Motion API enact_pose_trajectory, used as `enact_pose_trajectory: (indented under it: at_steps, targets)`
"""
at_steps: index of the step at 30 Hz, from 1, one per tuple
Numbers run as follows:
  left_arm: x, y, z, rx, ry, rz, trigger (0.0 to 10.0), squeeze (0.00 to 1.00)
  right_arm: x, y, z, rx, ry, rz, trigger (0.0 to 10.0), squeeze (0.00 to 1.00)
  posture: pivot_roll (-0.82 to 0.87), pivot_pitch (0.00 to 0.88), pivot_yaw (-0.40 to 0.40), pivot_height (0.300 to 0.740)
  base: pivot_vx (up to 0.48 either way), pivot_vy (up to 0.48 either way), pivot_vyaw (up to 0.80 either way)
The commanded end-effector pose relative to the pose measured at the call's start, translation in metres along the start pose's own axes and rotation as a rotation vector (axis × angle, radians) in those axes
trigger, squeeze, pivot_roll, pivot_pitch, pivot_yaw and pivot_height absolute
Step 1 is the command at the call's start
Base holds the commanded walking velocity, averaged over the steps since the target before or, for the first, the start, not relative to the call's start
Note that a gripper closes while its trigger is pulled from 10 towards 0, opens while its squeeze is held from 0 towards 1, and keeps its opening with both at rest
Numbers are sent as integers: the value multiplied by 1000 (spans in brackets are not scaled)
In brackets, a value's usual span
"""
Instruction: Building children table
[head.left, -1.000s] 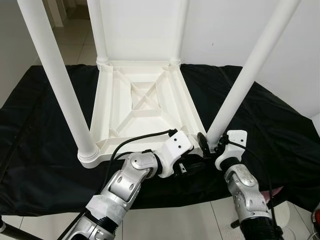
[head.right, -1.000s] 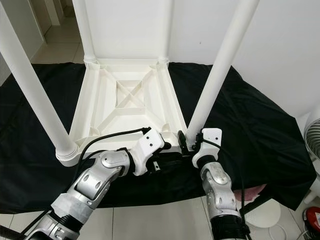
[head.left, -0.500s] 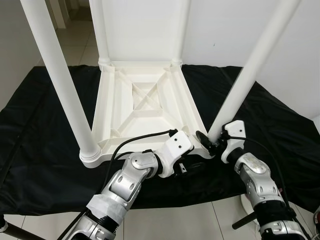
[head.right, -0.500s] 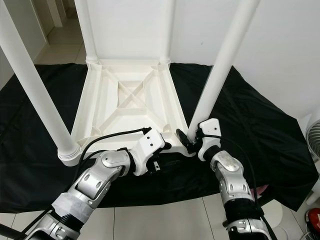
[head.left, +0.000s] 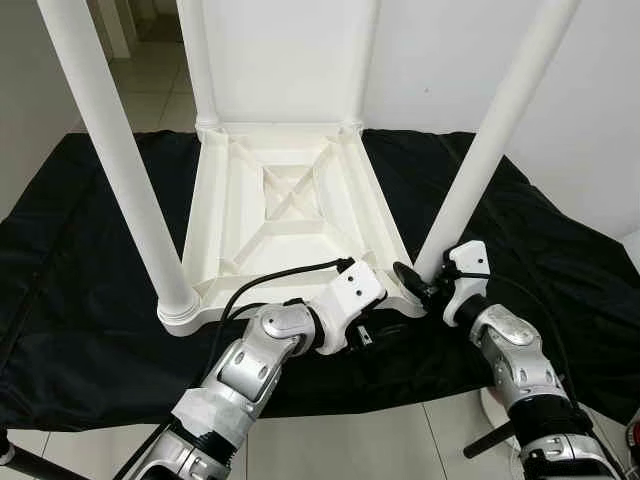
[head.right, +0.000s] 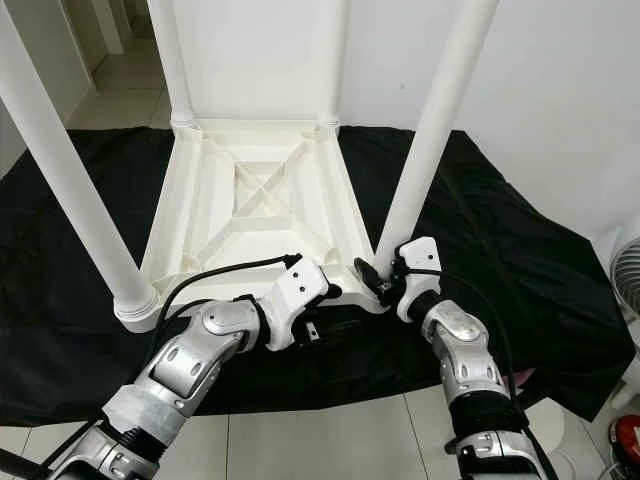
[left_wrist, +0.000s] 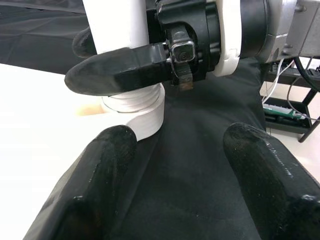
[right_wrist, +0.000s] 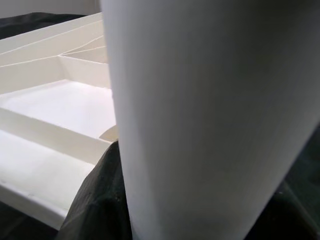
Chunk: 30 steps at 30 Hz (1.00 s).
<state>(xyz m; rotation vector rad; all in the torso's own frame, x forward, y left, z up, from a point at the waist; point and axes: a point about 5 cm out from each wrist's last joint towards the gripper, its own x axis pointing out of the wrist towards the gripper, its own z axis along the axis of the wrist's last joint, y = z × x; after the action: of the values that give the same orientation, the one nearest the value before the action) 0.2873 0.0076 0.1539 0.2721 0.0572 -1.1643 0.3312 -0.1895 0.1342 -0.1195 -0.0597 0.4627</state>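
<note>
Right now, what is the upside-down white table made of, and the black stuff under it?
The table looks like moulded plastic: smooth, slightly glossy white, with thin crossed ribs underneath and tube legs. The black sheet looks like soft matte cloth, since it wrinkles and drapes over the edges. The right gripper grips one leg at its base; the left gripper waits open nearby.

The upturned table (head.left: 290, 215) lies on a black cloth (head.left: 90, 300), its four legs rising as posts. Between them the ribbed underside is open from above. The near right leg (head.left: 480, 170) is hemmed in: the right gripper (head.left: 415, 285) clasps its base, the left gripper (left_wrist: 172, 170) spread just beside.
</note>
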Motion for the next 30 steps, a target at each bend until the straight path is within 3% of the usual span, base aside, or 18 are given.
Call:
enact_pose_trajectory:
  at_steps: [1,6,7,12,17,21,26,27,30]
  targets:
    - [-1,3,1,4,5,48,10000,0,1,3,-13,43,68,-84,10000,0,11,52,-22,740,0,0,0]
    - [0,2,1,3,4,47,10000,0,3,7,-12,71,75,-149,10000,0,7,52,-21,740,0,0,0]
    - [1,2,1,3,3,43,10000,0,7,12,-11,115,82,-257,10000,0,2,50,-17,740,0,0,0]
    - [1,1,1,4,3,40,10000,0,10,16,-10,155,87,-360,10000,0,0,47,-19,740,0,0,0]
    - [4,0,2,4,-1,36,10000,0,19,33,-4,221,79,-573,10000,0,-8,43,-23,740,0,0,0]
    - [6,-2,3,1,-7,31,10000,0,25,45,-1,260,73,-558,10000,0,-12,44,-31,740,0,0,0]
    - [7,-3,3,-2,-13,32,10000,0,25,51,5,241,55,-494,10000,0,-24,36,-45,740,0,0,0]
    - [8,-2,3,-3,-14,35,10000,0,23,49,6,242,48,-489,10000,1000,-30,31,-46,740,0,0,0]
    - [9,-2,3,-1,-16,37,10000,0,20,46,7,239,35,-484,10000,1000,-32,22,-49,740,0,0,0]
